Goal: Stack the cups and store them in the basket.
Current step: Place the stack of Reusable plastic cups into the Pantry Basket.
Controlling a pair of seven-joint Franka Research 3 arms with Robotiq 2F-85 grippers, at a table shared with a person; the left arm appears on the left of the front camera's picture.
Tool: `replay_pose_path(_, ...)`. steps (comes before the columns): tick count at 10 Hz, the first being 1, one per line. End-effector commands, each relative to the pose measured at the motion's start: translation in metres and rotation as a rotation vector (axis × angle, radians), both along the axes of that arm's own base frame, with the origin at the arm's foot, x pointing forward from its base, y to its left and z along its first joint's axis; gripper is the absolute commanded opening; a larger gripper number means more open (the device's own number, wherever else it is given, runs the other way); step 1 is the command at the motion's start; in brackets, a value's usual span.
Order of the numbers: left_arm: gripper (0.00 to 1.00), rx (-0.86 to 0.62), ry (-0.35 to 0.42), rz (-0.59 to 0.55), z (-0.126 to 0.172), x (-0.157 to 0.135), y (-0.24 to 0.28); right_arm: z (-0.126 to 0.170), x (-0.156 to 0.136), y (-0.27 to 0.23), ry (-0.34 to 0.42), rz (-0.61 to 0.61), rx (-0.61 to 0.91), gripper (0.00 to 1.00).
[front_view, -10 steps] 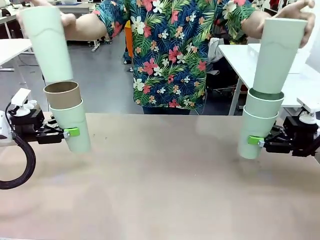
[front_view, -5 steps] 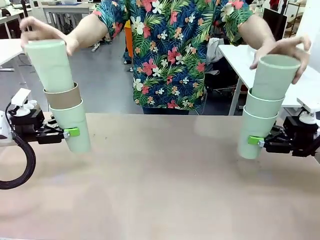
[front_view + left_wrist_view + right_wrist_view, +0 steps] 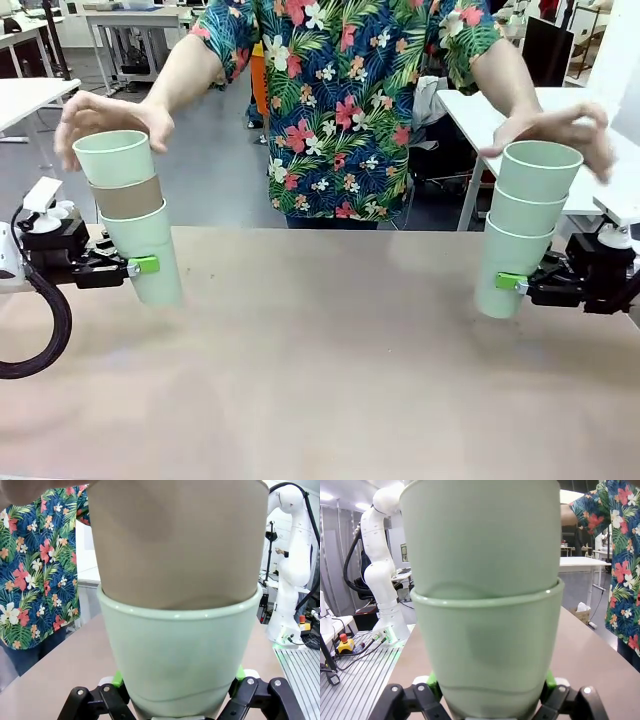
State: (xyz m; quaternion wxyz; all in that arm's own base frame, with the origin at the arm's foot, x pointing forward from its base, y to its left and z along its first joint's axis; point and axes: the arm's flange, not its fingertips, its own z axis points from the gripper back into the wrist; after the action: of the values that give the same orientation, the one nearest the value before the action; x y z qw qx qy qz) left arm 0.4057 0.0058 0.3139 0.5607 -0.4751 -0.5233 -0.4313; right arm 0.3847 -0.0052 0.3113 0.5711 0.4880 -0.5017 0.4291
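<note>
My left gripper [image 3: 135,266] is shut on the bottom mint cup [image 3: 145,255] of a stack held above the table's left side. A brown cup [image 3: 127,198] sits in it and another mint cup [image 3: 112,158] is nested on top, under the person's hand [image 3: 100,115]. In the left wrist view the held mint cup [image 3: 180,655] and the brown cup [image 3: 180,545] loom close. My right gripper [image 3: 515,283] is shut on the lowest mint cup [image 3: 508,270] of a three-cup mint stack, whose top cup [image 3: 538,170] lies under the person's other hand [image 3: 560,128]. The right wrist view shows that stack [image 3: 485,645]. The basket is out of view.
The brown table [image 3: 320,380] spreads bare between the two arms. The person in a flowered shirt [image 3: 340,100] stands at the far edge. White tables [image 3: 480,110] stand behind, and a white arm base [image 3: 382,580] stands in the right wrist view.
The person has pushed a mint cup down into each stack. Both cups now sit nested, and the hands rest over the rims. My arms have not moved.
</note>
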Motion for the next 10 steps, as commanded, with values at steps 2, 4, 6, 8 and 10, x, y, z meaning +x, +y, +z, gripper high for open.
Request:
replay_pose_path(2, 0.87, -0.003, -0.009, -0.002, 0.0044, -0.0001, -0.0006, 0.0039, 0.0004, -0.0004, -0.008, -0.003, 0.000, 0.85)
replay_pose_path(4, 0.87, -0.003, -0.009, -0.002, 0.0044, -0.0001, -0.0006, 0.0039, 0.0004, -0.0004, -0.008, -0.003, 0.000, 0.85)
replay_pose_path(6, 0.87, -0.003, -0.009, -0.002, 0.0044, -0.0001, -0.0006, 0.0039, 0.0004, -0.0004, -0.008, -0.003, 0.000, 0.85)
replay_pose_path(8, 0.87, -0.003, -0.009, -0.002, 0.0044, -0.0001, -0.0006, 0.0039, 0.0004, -0.0004, -0.008, -0.003, 0.000, 0.85)
replay_pose_path(10, 0.87, -0.003, -0.009, -0.002, 0.0044, -0.0001, -0.0006, 0.0039, 0.0004, -0.0004, -0.008, -0.003, 0.000, 0.85)
